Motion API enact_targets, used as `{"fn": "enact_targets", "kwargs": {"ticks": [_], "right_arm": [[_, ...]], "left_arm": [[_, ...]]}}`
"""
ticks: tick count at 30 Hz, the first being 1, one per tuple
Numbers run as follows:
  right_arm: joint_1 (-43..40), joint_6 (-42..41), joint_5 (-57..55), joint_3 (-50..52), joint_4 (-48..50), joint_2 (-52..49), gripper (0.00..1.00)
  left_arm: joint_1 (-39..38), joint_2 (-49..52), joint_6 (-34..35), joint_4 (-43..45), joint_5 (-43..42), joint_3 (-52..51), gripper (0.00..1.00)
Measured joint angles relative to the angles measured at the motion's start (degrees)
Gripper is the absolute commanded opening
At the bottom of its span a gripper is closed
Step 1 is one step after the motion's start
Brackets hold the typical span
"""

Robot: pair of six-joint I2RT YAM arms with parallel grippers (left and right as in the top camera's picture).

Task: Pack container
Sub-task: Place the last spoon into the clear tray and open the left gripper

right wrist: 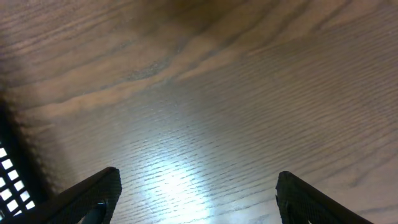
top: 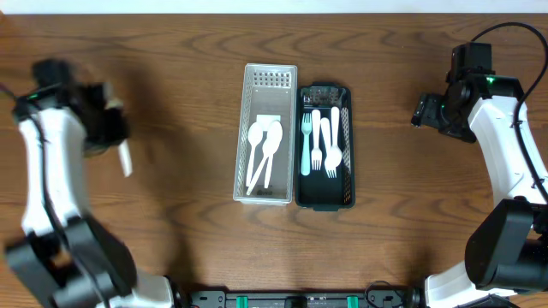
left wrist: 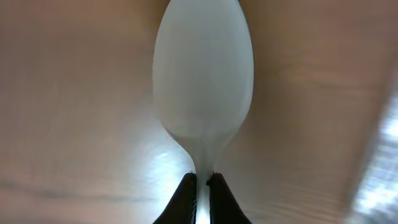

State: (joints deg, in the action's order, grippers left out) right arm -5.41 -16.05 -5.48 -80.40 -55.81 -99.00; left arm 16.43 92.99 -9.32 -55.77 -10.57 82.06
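**Overhead view.** Wooden worktop (top: pixel 171 60) with a white perforated container (top: pixel 271 79) at its centre, long axis running away from the robot. Inside the white perforated container: three white spoons (top: pixel 264 152), laid lengthwise, partly overlapping. Just beside its right wall and parallel to it: a black container (top: pixel 324 91), loaded with a pale blue fork (top: pixel 306 144) and several white forks and spoons (top: pixel 330 141).

**Left arm.** Well to the left of the white perforated container: left end effector (top: pixel 116 135), blurred from overhead, clamped fully down on the handle of a single white spoon (top: pixel 126 160). Well apart from both containers. The spoon is clear of the wood.

**Left wrist view.** Dark fingertips (left wrist: pixel 180 200) pinching the narrow neck of the white spoon (left wrist: pixel 203 81) from both sides. Bowl pointing away from the camera and filling the upper middle of the view. Out-of-focus wood behind it.

**Right arm.** Well to the right of the white perforated container, beyond the black container: right end effector (top: pixel 419 111), spread wide and gripping nothing.

**Right wrist view.** Two dark fingertips (right wrist: pixel 87 196) in the lower corners, far apart. Between them only bare, glossy wood grain. At the left edge, a strip of the black container's mesh wall (right wrist: pixel 12 177).
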Motion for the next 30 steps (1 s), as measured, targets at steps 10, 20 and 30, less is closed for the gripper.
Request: {"fn": "enact_targets", "kwargs": {"ticks": [10,20,30], "right_arm": [[0.0,0.0,0.0,0.0,0.0,0.0,0.83],[0.0,0.0,0.0,0.0,-1.1,0.0,0.84],[0.0,0.0,0.0,0.0,-1.6,0.0,0.84]], "left_arm": [[-32.3,-9.2,7.0,2.3,-1.1,0.7,0.06],[-44.7,6.6,9.1,6.1,-1.1,0.7,0.06],[-44.8,13.9,9.2,7.2,1.0,0.7,0.36]]}}
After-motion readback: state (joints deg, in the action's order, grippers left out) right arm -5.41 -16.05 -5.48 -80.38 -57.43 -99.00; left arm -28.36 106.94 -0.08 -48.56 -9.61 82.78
